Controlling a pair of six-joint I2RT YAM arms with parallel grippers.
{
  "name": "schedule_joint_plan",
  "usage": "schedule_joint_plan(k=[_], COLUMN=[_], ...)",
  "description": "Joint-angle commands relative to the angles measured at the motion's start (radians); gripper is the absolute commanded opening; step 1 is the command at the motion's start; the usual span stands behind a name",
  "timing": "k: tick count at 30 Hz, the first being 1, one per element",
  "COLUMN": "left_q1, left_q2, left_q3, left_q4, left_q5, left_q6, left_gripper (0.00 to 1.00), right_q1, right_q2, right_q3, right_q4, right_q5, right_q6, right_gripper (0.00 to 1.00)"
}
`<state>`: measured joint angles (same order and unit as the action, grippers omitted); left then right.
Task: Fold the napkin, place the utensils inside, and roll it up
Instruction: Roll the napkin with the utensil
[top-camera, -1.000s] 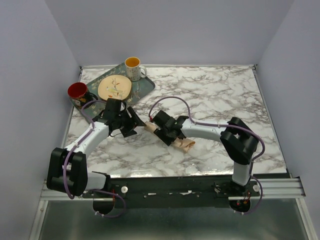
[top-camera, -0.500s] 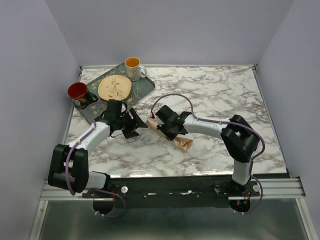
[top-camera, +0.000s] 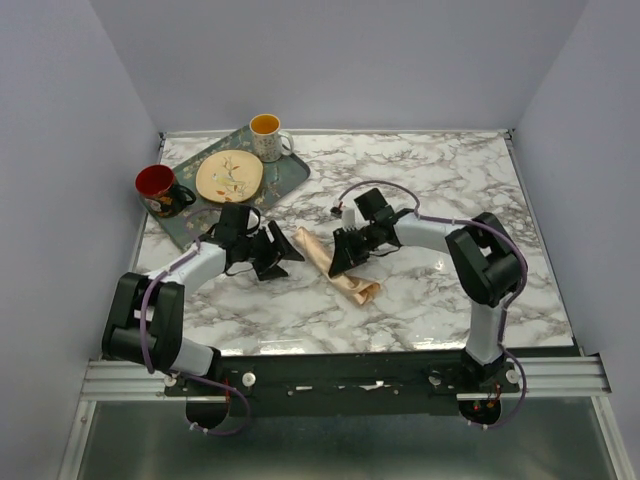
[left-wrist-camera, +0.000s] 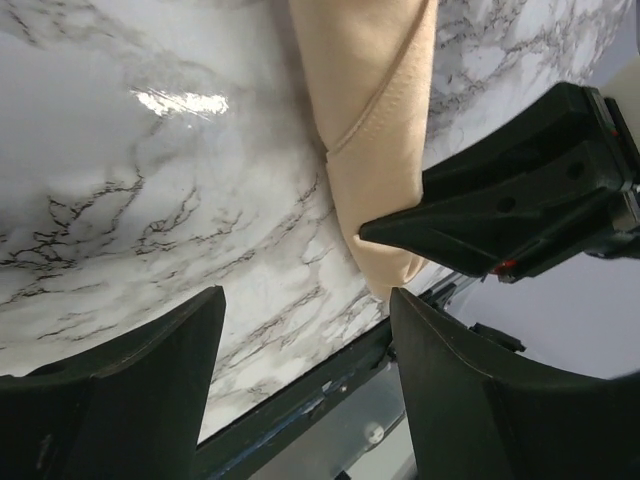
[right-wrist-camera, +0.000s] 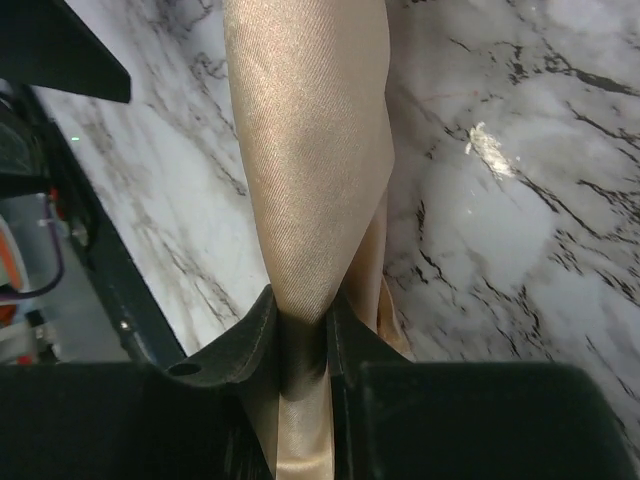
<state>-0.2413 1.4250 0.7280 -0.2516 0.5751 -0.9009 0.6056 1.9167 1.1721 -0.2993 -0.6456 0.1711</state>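
Observation:
The napkin (top-camera: 345, 275) lies as a rolled peach-tan strip on the marble table (top-camera: 450, 180), slanting from the centre toward the front. My right gripper (top-camera: 340, 262) is shut on the roll near its middle; in the right wrist view the cloth (right-wrist-camera: 310, 150) is pinched between the two black fingers (right-wrist-camera: 245, 335) of the right gripper (right-wrist-camera: 300, 325). My left gripper (top-camera: 290, 254) stands open just left of the roll's far end. In the left wrist view the left gripper (left-wrist-camera: 305, 300) holds nothing, with the napkin (left-wrist-camera: 375, 130) beyond it. The utensils are hidden.
A green tray (top-camera: 290, 175) at the back left carries a cream floral plate (top-camera: 229, 175) and a yellow mug (top-camera: 266, 136). A red mug (top-camera: 157, 187) stands at the tray's left end. The table's front edge (left-wrist-camera: 300, 400) runs well in front of the left fingers.
My right gripper has shut on the napkin roll, and its wrist has swung back and to the right. The left gripper has shifted a little to the right and stays open.

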Motion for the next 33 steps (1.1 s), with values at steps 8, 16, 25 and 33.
schedule_joint_plan(k=[8, 16, 25, 33], left_q1=[-0.127, -0.131, -0.141, -0.141], left_q2=[0.087, 0.101, 0.137, 0.115], left_q3=[-0.03, -0.009, 0.008, 0.017], left_q4=[0.126, 0.14, 0.152, 0.137], left_q5=[0.031, 0.005, 0.019, 0.008], left_q6=[-0.05, -0.067, -0.07, -0.064], left_gripper=[0.7, 0.68, 0.68, 0.68], right_q1=[-0.089, -0.127, -0.127, -0.125], right_q2=[0.154, 0.159, 0.13, 0.045], right_q3=[-0.098, -0.083, 0.017, 0.101], right_q4=[0.323, 0.238, 0.008, -0.136], right_q5=[-0.443, -0.341, -0.181, -0.028], right_q6=[0.179, 0.125, -0.01, -0.056], right_gripper=[0.16, 0.31, 0.54, 0.61])
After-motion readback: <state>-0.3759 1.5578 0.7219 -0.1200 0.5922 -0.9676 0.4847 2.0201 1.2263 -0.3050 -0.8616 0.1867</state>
